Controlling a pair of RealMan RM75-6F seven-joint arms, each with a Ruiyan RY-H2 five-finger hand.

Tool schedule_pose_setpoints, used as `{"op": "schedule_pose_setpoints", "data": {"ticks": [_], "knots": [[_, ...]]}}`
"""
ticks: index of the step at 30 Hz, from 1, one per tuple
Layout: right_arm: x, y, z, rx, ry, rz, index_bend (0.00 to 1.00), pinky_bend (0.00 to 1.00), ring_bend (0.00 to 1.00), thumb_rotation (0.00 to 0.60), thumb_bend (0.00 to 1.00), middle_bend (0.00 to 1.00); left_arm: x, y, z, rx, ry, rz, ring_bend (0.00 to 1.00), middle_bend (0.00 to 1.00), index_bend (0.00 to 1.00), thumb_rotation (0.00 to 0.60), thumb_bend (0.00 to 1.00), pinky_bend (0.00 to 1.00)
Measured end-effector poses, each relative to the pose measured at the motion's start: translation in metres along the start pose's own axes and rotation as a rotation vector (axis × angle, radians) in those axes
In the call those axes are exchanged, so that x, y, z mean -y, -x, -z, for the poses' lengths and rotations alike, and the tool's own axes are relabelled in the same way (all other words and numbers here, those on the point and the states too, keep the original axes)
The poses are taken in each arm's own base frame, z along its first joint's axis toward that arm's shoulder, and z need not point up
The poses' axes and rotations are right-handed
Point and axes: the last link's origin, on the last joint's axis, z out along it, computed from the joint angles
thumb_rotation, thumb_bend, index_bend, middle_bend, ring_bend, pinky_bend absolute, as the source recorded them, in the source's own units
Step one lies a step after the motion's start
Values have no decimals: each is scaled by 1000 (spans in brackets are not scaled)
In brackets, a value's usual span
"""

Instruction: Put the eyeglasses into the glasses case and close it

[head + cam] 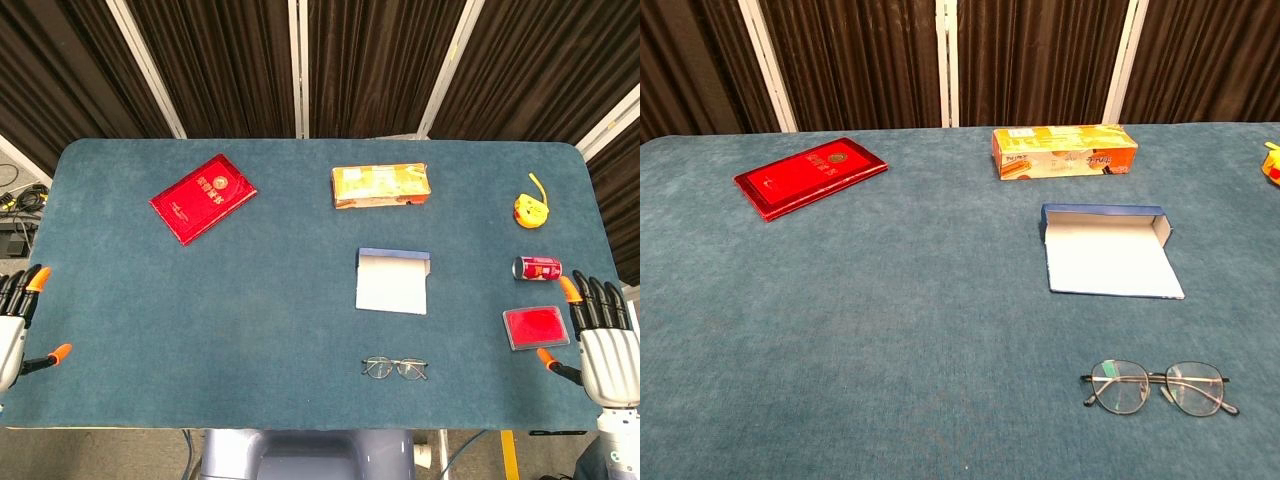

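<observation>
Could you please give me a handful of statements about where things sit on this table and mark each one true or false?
1. The eyeglasses lie on the table nearer the robot than the glasses case. True.
2. The glasses case is closed. False: it lies open, with nothing inside.
3. The right hand holds the eyeglasses. False: it holds nothing and sits at the table's right edge, fingers apart.
4. The red booklet lies on the left half of the table. True.
5. The orange box sits between the case and the eyeglasses. False: it lies beyond the case, towards the curtain.
</observation>
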Motion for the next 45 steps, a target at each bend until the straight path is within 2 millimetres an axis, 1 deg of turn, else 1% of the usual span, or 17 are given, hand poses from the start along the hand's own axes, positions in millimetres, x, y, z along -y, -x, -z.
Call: {"op": "schedule_pose_setpoints", "data": {"ticks": [8,12,14,18,19,21,24,27,28,33,38,41,45], "knots": [[4,5,1,36,-18,-1,0,0,0,600,0,0,1,2,0,6,-9,-7,0,0,0,600,0,0],[15,12,1,99,-64,-32,2,0,0,600,0,0,-1,1,-1,7,-12,-2,0,0,0,600,0,0],[23,17,-2,141,-104,-43,37,0,0,600,0,0,-1,0,-3,7,-15,-9,0,0,0,600,0,0],[51,32,-17,278,-223,-86,211,0,0,600,0,0,-1,2,-7,18,-32,-28,0,0,0,600,0,0],[58,35,-21,309,-251,-95,237,0,0,600,0,0,-1,3,-8,21,-36,-35,0,0,0,600,0,0],[76,41,-33,374,-318,-110,275,0,0,600,4,0,-1,5,-9,24,-45,-43,0,0,0,600,0,0],[106,46,-51,435,-412,-130,313,0,0,600,41,0,1,7,-12,28,-60,-51,0,0,0,600,0,0],[130,48,-63,466,-463,-151,332,0,0,600,82,0,3,9,-14,31,-72,-60,0,0,0,600,0,0],[134,49,-66,470,-468,-154,336,0,0,600,90,0,3,9,-15,31,-74,-61,0,0,0,600,0,0],[149,57,-74,493,-478,-125,377,0,0,600,123,0,5,9,-15,31,-82,-61,0,0,0,600,0,0],[156,71,-77,531,-453,-76,401,0,0,600,166,0,7,6,-16,23,-83,-53,0,0,0,600,0,0],[159,82,-76,552,-441,-48,407,0,0,600,193,0,7,6,-17,28,-82,-48,0,0,0,600,0,0],[164,94,-69,575,-443,-18,441,0,0,600,208,0,6,7,-19,32,-76,-49,0,0,0,600,0,0]]}}
